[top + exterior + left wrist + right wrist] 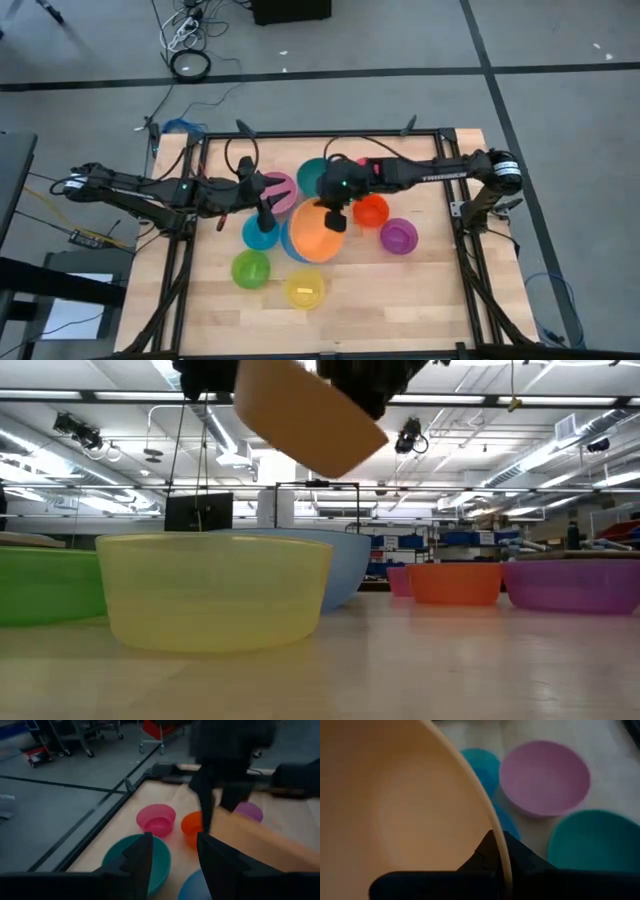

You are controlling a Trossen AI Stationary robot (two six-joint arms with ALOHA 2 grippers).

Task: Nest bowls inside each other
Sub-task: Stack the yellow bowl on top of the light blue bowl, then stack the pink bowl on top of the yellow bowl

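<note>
Because the bowls look thin, light and smooth, each is best pinched at its rim. From left to right, a green bowl [251, 269] and a yellow bowl [305, 289] are seen empty on the tabletop [400, 300]. The left hand [265, 220] is held partly open over a blue bowl [260, 236]. The orange bowl [318, 232], lifted and tilted, is held by its rim in the right hand [336, 222].

You see a large round orange bowl [318, 229] of smooth matt plastic, a translucent yellow plastic bowl [213, 588], and the pale wooden table [400, 290], lightly grained.
</note>
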